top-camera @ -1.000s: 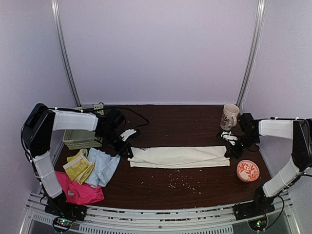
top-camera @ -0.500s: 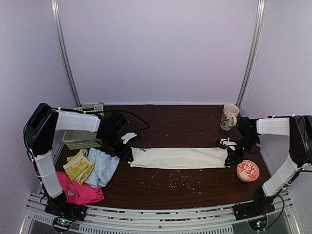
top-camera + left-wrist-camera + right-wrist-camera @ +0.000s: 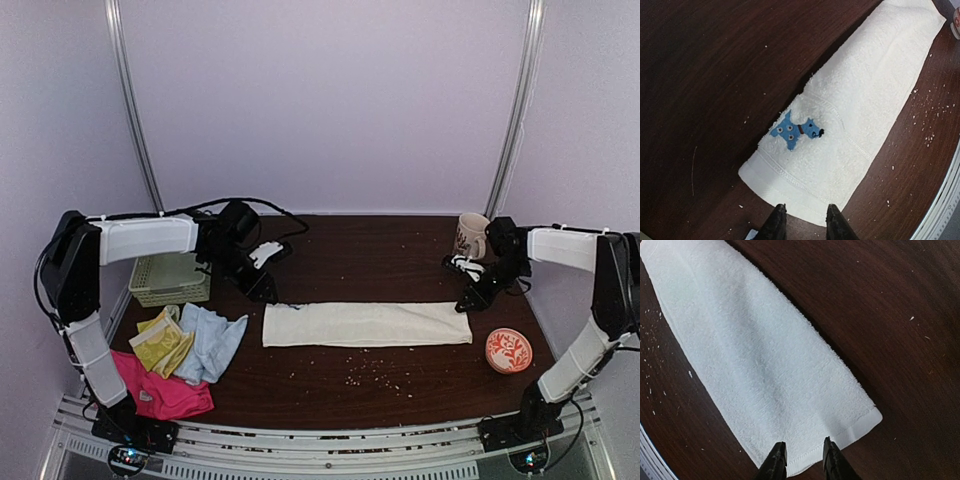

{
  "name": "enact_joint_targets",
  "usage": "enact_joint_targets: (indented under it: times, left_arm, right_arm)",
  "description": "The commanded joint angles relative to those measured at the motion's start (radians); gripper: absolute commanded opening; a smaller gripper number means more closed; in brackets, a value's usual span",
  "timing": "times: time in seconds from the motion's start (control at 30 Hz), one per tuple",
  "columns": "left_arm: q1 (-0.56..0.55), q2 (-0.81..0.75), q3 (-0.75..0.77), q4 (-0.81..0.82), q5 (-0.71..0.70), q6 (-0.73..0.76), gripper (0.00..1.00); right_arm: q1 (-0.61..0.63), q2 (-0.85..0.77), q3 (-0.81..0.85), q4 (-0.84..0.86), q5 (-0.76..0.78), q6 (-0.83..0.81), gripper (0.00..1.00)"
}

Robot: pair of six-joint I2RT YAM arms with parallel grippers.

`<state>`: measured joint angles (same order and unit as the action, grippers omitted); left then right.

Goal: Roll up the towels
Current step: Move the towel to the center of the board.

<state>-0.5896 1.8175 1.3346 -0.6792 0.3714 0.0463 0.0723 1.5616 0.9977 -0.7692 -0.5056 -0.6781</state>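
Cream-white terry towel [image 3: 366, 324], folded into a long strip, lies across the dark wooden table [image 3: 400, 250] from 9 to 3 o'clock. Left gripper [image 3: 804, 222] and right gripper [image 3: 801, 460] hover over its ends, jaws slightly apart, empty. Soft, light, limp: probably best pinched at a short hem.

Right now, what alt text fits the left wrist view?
A cream-white towel, folded into a long strip, lies flat on the dark table, a blue dog patch near its close end. The left gripper hovers open above that end, holding nothing.
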Motion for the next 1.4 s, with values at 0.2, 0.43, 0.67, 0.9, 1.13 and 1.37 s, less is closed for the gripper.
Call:
enact_joint_targets:
  times: [0.2,0.43,0.67,0.9,1.13,1.37]
  left_arm:
    - [0.045,0.072,0.014,0.009,-0.173,-0.191,0.24]
    - [0.185,-0.047,-0.163,0.166,-0.011,-0.371,0.4]
    - [0.193,0.012,-0.181,0.257,0.181,-0.419,0.41]
    - [0.193,0.099,-0.132,0.26,0.26,-0.42,0.37]
    - [0.191,0.143,-0.109,0.274,0.321,-0.424,0.27]
    - [0.188,0.175,-0.085,0.294,0.388,-0.434,0.28]
  right_arm:
    - [-0.005,0.106,0.037,0.161,0.096,0.219,0.23]
    - [-0.005,0.109,0.018,0.181,0.111,0.231,0.23]
    - [-0.005,0.093,-0.004,0.192,0.111,0.239,0.24]
    - [-0.005,0.049,0.008,0.157,0.098,0.217,0.24]
    - [-0.004,0.056,0.011,0.16,0.078,0.221,0.25]
    - [0.001,0.111,0.001,0.153,0.03,0.201,0.25]
